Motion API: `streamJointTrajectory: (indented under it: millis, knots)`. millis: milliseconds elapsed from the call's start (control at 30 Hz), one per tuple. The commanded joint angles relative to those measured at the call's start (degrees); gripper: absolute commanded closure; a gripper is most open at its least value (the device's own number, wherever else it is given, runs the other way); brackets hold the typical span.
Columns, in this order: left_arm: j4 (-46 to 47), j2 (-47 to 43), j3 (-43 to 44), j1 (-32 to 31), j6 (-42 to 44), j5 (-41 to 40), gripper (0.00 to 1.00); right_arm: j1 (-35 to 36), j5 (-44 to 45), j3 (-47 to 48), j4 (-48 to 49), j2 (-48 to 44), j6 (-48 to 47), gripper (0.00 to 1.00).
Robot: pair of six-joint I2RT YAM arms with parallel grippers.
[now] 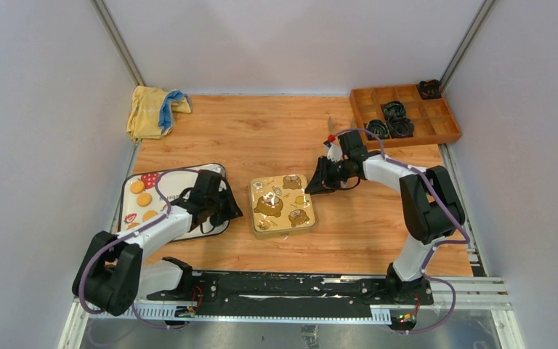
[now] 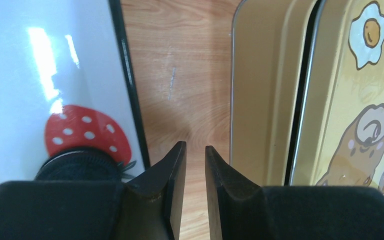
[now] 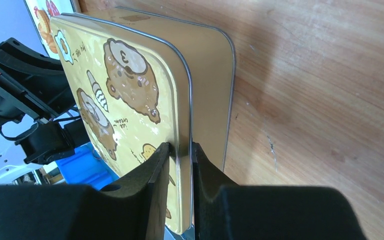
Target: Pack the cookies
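Observation:
Several golden-orange cookies [image 1: 144, 199] lie on a white strawberry-print tray [image 1: 158, 196] at the left. A square yellow tin [image 1: 282, 206] with cartoon prints sits in the middle of the table. My right gripper [image 1: 311, 187] [image 3: 180, 147] is shut on the edge of the tin's lid [image 3: 125, 85] at its right side, one finger above it and one below. My left gripper [image 1: 232, 212] [image 2: 195, 147] hovers low over bare wood between the tray [image 2: 30, 75] and the tin's left wall [image 2: 260, 90]. Its jaws stand a narrow gap apart with nothing between them.
A yellow and blue cloth [image 1: 152, 109] lies at the back left. A wooden compartment box [image 1: 407, 113] holding dark coiled items stands at the back right. A small white and red object [image 1: 330, 142] sits behind the right wrist.

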Motion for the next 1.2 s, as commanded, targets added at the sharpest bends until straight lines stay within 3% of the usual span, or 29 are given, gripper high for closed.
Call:
streamJointTrajectory:
  millis: [0, 467, 667, 967, 1067, 1167]
  knots:
    - [5.67, 2.97, 1.27, -1.68, -0.34, 1.35, 0.74, 1.32, 0.73, 2.13, -1.27, 1.61, -0.36, 0.79]
    - [9.09, 4.94, 3.94, -2.40, -0.23, 3.11, 0.74, 3.31, 1.49, 4.89, -4.72, 1.19, -1.12, 0.81]
    - [4.43, 3.99, 5.26, -2.44, 0.33, 1.33, 0.74, 3.74, 2.87, 3.03, -5.50, 1.47, -1.46, 0.83]
    - [-17.84, -8.30, 10.76, -2.39, 2.39, -12.73, 0.81, 3.74, 3.78, 2.14, -6.22, 0.99, -2.76, 0.85]
    - [-18.34, -12.78, 11.14, -2.40, 3.11, -11.59, 0.81, 3.74, 4.04, 2.30, -7.26, 0.57, -3.72, 0.85]
    - [-12.23, -15.06, 9.24, -2.43, 2.30, -5.79, 0.80, 3.72, 4.27, 2.43, -7.85, 0.28, -4.22, 0.85]
